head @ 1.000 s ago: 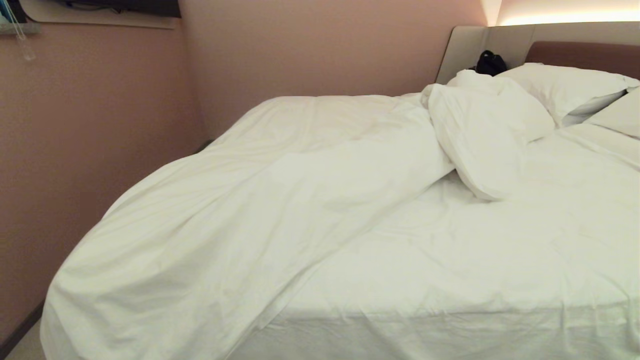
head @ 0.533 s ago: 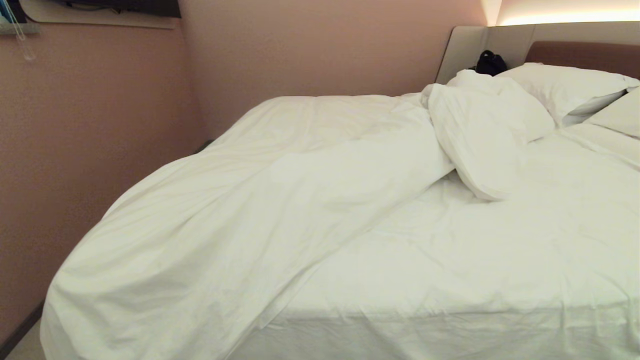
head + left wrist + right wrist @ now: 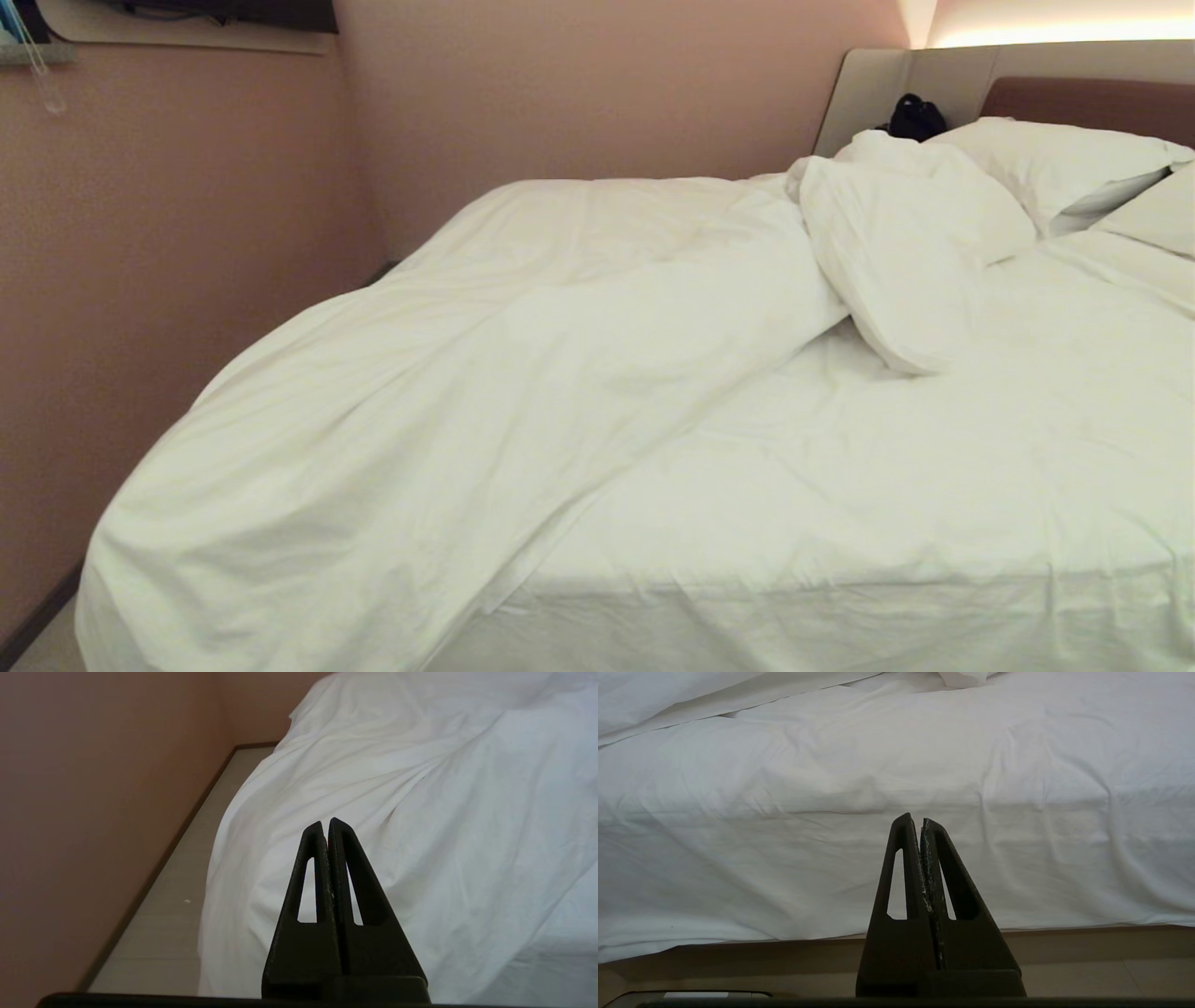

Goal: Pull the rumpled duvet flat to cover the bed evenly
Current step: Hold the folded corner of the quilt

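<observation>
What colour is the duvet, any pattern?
Plain white, no pattern; the duvet shows best in the head view.

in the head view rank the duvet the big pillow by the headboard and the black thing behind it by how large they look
1. duvet, by far the largest
2. pillow
3. black thing, smallest, partly hidden and farthest from the camera, so its true size is unsure

The left gripper (image 3: 327, 823) has two matte black, wedge-shaped fingers, each with a tall slot cut through it. The right gripper (image 3: 915, 820) matches, with whitish scuffs along its inner finger edges.
</observation>
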